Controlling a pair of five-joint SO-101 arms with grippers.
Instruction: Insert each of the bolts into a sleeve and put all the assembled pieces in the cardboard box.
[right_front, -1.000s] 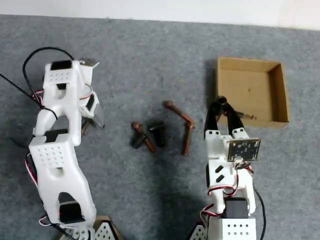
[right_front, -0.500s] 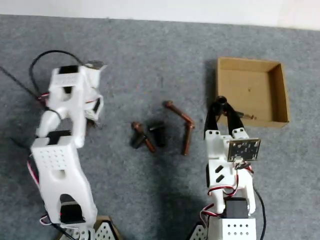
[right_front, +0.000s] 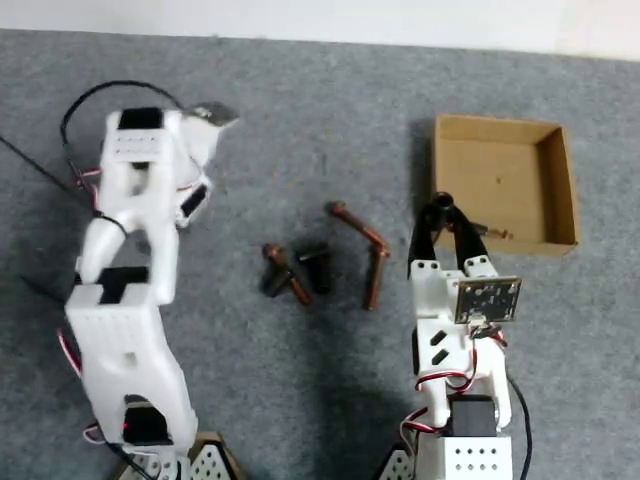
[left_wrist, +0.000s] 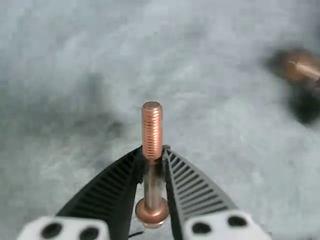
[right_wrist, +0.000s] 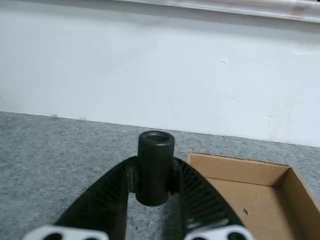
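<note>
Each gripper is clamped on a part, with loose pieces lying between the arms.

The left gripper (left_wrist: 152, 152) is clenched on a copper bolt (left_wrist: 151, 125), head toward the wrist and threaded end past the fingertips, above the gray carpet (right_front: 300, 400). The right gripper (right_wrist: 155, 172) grasps a dark sleeve (right_wrist: 155, 150), its open bore showing at the far end. Between the arms lie loose sleeves (right_front: 315, 268) and loose bolts (right_front: 358, 226), two of the bolts meeting at an angle. Just beyond the right gripper sits the cardboard box (right_front: 505, 235), near a white wall (right_wrist: 150, 60).
</note>
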